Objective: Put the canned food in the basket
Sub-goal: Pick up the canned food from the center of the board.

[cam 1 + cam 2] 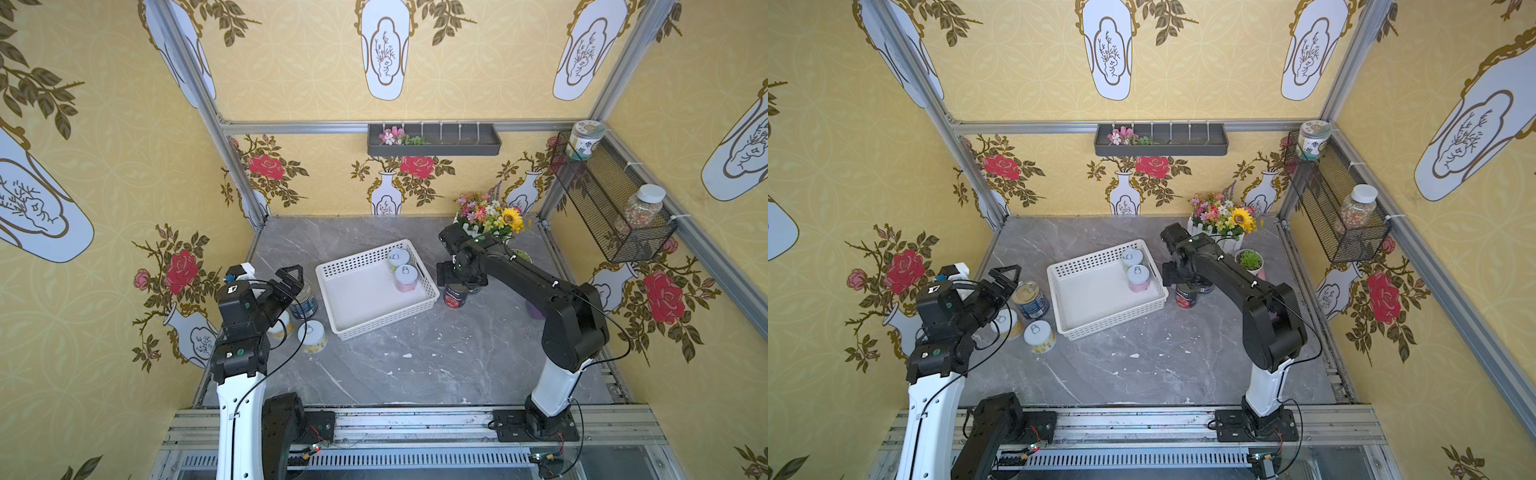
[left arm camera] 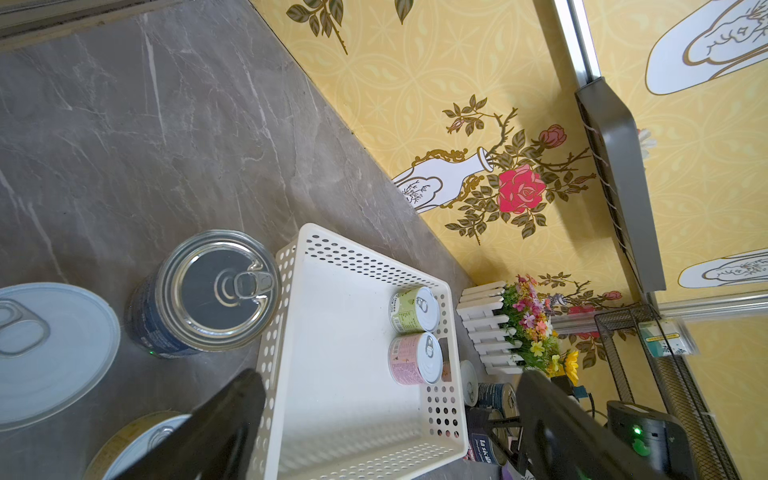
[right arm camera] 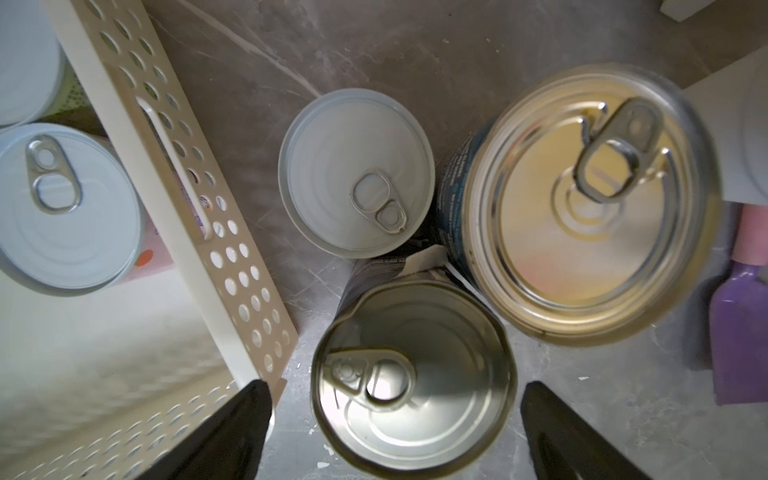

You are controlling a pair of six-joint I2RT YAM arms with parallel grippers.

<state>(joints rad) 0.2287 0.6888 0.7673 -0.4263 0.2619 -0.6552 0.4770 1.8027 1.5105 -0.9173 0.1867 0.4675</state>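
Two tins are in the basket [image 1: 365,301] so far, a green-labelled can [image 1: 398,258] and a pink-labelled can [image 1: 406,277], upright side by side against its right wall. The rest of its white floor is bare. Just outside that same wall stands the red-labelled can [image 1: 455,297], and that looks like the one in play. The right gripper [image 3: 397,388] hangs directly above it, fingers spread wide to either side of the silver lid, gripping nothing yet. It's a tight spot, with a white-lidded can [image 3: 357,174] and a gold-lidded can [image 3: 590,199] crowded right beside it. The next move, I'd say, calls for a straight drop, a squeeze on the red can's sides, then a lift high enough to clear the perforated wall. Across the basket the left gripper [image 1: 292,279] is also wide open and empty, poised near a dark blue can [image 1: 1030,300], with two pale yellow cans [image 1: 1040,336] close by — plenty left to move.
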